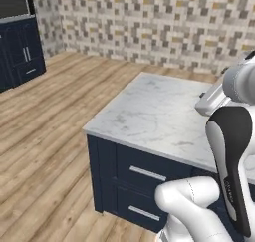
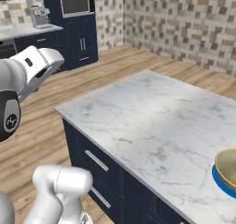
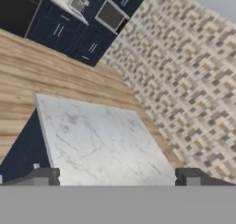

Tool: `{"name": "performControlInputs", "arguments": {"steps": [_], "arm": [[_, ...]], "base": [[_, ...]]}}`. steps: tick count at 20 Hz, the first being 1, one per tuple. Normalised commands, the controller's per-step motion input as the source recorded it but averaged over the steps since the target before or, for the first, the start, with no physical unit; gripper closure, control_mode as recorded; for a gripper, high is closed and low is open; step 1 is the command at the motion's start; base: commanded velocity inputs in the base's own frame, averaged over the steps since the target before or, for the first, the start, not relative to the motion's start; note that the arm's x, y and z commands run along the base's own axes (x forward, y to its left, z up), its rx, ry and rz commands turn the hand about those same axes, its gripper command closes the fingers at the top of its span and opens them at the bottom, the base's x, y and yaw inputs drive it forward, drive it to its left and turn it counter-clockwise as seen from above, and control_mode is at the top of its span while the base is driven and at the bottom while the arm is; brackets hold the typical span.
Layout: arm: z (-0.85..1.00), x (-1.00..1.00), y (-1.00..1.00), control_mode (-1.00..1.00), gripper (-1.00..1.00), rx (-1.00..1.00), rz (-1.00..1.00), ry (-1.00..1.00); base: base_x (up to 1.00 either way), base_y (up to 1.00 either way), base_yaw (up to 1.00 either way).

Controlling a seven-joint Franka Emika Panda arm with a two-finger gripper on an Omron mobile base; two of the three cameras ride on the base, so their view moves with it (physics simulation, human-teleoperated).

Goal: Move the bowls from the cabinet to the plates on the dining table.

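Here the marble desk (image 2: 152, 121) is seen nearly bare, with one bowl (image 2: 227, 167) already set on the blue plate (image 2: 220, 179) at its near right edge. One bowl and one plate are counted. The tool (image 3: 115, 177) is held with fingers wide apart and nothing between them. A second bowl is judged needed; the desk corner should be cleared widely when turning toward the cabinets.

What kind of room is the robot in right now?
A kitchen, most likely: a marble-topped dining table on navy drawers, a built-in oven in dark cupboards, and a mosaic-tiled wall. A bowl sits on a blue plate.
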Motion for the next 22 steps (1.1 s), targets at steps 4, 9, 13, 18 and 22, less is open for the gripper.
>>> {"name": "performControlInputs", "arguments": {"steps": [4,9,13,18,22], "arm": [[0.00,0.00,0.00,1.00,-1.00,0.00,0.00,0.00],[0.00,0.00,0.00,1.00,-1.00,0.00,0.00,0.00],[0.00,0.00,0.00,1.00,-1.00,0.00,0.00,0.00],[0.00,0.00,0.00,1.00,-1.00,0.00,0.00,0.00],[0.00,0.00,0.00,1.00,-1.00,0.00,0.00,0.00]], "base": [[-0.23,0.37,0.45],[-0.01,0.46,0.39],[0.00,0.42,0.39],[0.03,0.37,0.38],[0.05,0.36,0.37]]}}
